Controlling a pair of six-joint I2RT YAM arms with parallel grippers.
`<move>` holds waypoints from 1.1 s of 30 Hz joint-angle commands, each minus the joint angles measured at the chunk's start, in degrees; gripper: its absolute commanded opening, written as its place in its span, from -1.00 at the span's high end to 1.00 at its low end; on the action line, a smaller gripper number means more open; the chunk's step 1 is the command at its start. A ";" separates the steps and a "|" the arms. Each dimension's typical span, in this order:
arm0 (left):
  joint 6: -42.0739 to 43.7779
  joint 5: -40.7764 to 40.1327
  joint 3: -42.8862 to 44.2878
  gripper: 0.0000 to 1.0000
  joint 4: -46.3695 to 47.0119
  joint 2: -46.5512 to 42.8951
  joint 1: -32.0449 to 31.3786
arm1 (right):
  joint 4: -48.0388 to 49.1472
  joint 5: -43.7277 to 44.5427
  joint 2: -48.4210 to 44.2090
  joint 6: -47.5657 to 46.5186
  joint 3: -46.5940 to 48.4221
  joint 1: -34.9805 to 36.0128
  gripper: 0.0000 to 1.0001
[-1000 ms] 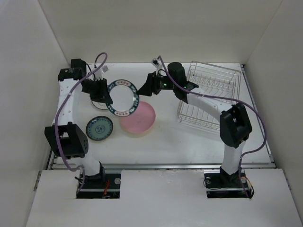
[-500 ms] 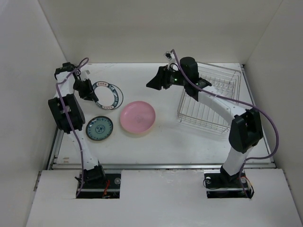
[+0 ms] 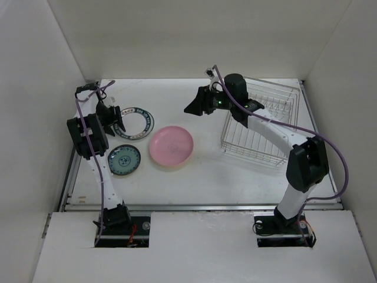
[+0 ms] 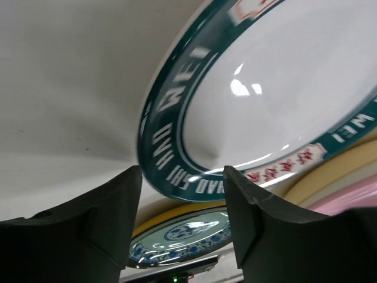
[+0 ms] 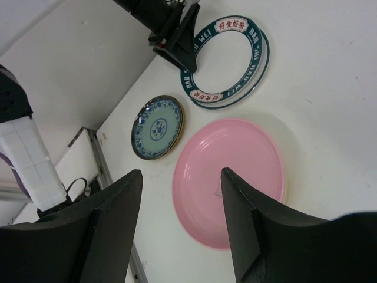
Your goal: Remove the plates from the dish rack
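The white plate with a dark patterned rim [image 3: 134,122] lies on another dark-rimmed plate at the far left, and also shows in the left wrist view [image 4: 283,88] and the right wrist view [image 5: 227,59]. My left gripper [image 3: 116,118] [image 4: 182,171] is open at its left rim. The pink plate [image 3: 171,145] [image 5: 230,177] rests on the cream-yellow plate [image 4: 321,171]. The small teal plate [image 3: 123,160] [image 5: 158,127] lies near the front left. My right gripper [image 3: 188,108] [image 5: 182,227] is open and empty above the table, left of the wire dish rack [image 3: 262,121]. No plate shows in the rack.
White walls close in the table on the left, back and right. The left arm's upper link [image 3: 88,135] stands close to the left wall beside the teal plate. The right arm [image 3: 265,127] reaches across the rack's front.
My left gripper carried the white patterned plate leftward, off the pink plate, and down onto another plate. My right gripper drew back a little toward the rack and stayed open.
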 commanded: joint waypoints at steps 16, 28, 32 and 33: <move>5.05 -16.44 -0.45 -0.22 -3.06 -5.44 -4.87 | -1.03 0.30 -3.96 -1.88 0.24 0.34 -0.23; -0.83 -20.66 -10.20 -0.30 3.09 -26.96 -4.87 | -26.46 44.99 -20.65 0.12 -1.69 -0.80 -0.62; -4.35 -28.27 -14.86 -0.48 5.81 -35.75 -3.64 | -33.89 61.36 -28.73 4.09 -6.52 -4.13 -0.85; -4.88 -29.96 -15.48 -0.57 5.82 -38.64 -2.86 | -34.51 66.09 -30.75 4.70 -7.92 -5.36 -0.90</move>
